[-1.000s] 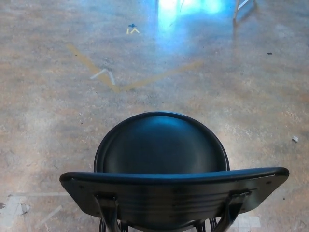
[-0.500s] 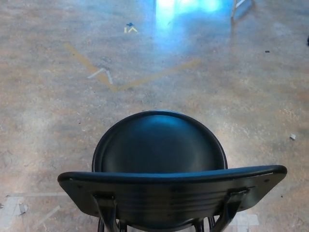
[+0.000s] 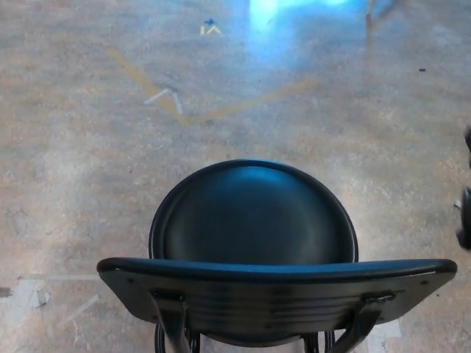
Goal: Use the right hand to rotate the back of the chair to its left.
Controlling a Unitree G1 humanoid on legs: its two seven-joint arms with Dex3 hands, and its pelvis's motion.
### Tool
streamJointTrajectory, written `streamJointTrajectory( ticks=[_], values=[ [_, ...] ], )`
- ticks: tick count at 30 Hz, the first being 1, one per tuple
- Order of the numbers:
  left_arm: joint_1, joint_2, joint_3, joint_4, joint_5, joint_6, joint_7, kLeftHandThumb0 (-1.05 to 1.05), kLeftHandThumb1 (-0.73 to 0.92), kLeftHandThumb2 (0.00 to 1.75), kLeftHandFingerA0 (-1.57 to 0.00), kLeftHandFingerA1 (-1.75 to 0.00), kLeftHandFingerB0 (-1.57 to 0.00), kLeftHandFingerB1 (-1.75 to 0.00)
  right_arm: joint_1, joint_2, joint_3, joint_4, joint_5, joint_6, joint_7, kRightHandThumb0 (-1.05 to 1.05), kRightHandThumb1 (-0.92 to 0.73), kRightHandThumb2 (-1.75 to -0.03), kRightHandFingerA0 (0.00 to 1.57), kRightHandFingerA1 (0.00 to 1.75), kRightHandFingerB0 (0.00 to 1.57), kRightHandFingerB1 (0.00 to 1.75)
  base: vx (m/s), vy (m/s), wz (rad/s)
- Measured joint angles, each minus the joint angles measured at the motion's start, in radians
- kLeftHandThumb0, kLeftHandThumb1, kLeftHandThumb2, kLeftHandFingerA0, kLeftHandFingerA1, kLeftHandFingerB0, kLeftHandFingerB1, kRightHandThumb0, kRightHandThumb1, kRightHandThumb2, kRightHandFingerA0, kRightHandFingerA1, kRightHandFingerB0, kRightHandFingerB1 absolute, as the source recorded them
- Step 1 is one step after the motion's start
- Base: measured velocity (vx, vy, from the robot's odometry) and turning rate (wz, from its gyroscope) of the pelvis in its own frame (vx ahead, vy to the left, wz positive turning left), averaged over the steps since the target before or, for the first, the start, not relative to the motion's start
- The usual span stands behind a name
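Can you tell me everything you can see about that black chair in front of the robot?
The chair is black and glossy, apparently hard plastic or painted metal. It has a round, slightly dished seat and a wide curved backrest nearest the camera, joined to the frame by two dark brackets. Its legs are mostly hidden beneath it. It stands upright on a worn concrete floor, facing away from the robot. Nothing touches it: the right hand only peeks in at the picture's right edge, apart from the chair.

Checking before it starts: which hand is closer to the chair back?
Right. The right hand shows at the picture's right edge, above the chair back's right end, not touching. The left hand isn't in view.
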Motion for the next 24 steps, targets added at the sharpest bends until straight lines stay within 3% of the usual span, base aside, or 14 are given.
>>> streamJointTrajectory(
  ticks=[3, 4, 5, 9, 10, 11, 13, 18, 24],
  values=[
    [-0.011, -0.001, -0.003, 0.005, 0.005, -0.002, 0.000, -0.82, 0.36, 0.78, -0.42, -0.43, -0.39, -0.38, -0.043, -0.016, 0.034, -0.047, 0.000, 0.006, 0.037, -1.01, -0.55, -1.02, 0.00, 0.17, 0.00, 0.05, 0.00, 0.000, 0.00],
    [-0.014, -0.001, -0.004, 0.006, 0.006, -0.003, 0.000, -0.86, 0.40, 0.60, -0.46, -0.39, -0.47, -0.35, -0.045, -0.018, 0.038, -0.053, 0.000, 0.007, 0.044, -0.96, -0.52, -1.00, 0.00, 0.16, 0.00, 0.04, 0.00, 0.000, 0.00],
    [-0.018, 0.000, -0.005, 0.007, 0.007, -0.004, 0.000, -0.83, 0.36, 0.78, -0.42, -0.42, -0.41, -0.38, -0.050, -0.019, 0.045, -0.053, 0.000, 0.008, 0.053, -0.98, -0.53, -0.99, 0.00, 0.13, 0.00, 0.01, 0.00, 0.000, 0.00],
    [-0.042, 0.000, -0.008, 0.010, 0.012, -0.010, 0.000, -0.81, 0.38, 0.80, -0.41, -0.44, -0.37, -0.39, -0.069, -0.019, 0.080, -0.042, 0.000, 0.008, 0.088, -1.02, -0.56, -1.00, 0.00, 0.08, 0.00, 0.00, 0.00, 0.000, 0.00],
    [-0.043, 0.000, -0.009, 0.010, 0.015, -0.011, 0.000, -0.81, 0.47, 0.56, -0.45, -0.37, -0.44, -0.34, -0.071, -0.022, 0.092, -0.043, 0.000, 0.009, 0.099, -1.00, -0.55, -0.99, 0.00, 0.09, 0.00, 0.00, 0.00, 0.000, 0.00],
    [-0.044, -0.001, -0.010, 0.010, 0.017, -0.012, 0.000, -0.81, 0.47, 0.56, -0.44, -0.36, -0.44, -0.34, -0.071, -0.026, 0.109, -0.045, 0.000, 0.010, 0.115, -0.94, -0.47, -0.91, 0.00, 0.10, 0.00, 0.00, 0.00, 0.000, 0.00],
    [-0.046, -0.001, -0.010, 0.011, 0.020, -0.014, 0.000, -0.86, 0.41, 0.61, -0.45, -0.39, -0.44, -0.35, -0.070, -0.033, 0.145, -0.051, 0.000, 0.013, 0.149, -0.97, -0.52, -0.98, 0.00, 0.11, 0.00, 0.00, 0.00, 0.000, 0.00],
    [-0.041, -0.001, -0.006, 0.013, 0.026, -0.020, 0.000, -0.87, 0.41, 0.63, -0.45, -0.40, -0.44, -0.36, -0.062, -0.079, 0.223, -0.051, -0.013, 0.017, 0.224, -0.94, -0.51, -0.95, 0.00, 0.14, 0.00, 0.00, 0.00, 0.000, 0.00],
    [-0.033, -0.002, 0.000, 0.014, 0.027, -0.021, 0.000, -0.83, 0.47, 0.56, -0.46, -0.40, -0.47, -0.35, -0.060, -0.133, 0.235, -0.020, -0.032, 0.014, 0.269, -0.92, -0.50, -0.93, 0.00, 0.12, 0.00, 0.00, 0.00, 0.000, 0.00]
  ],
)
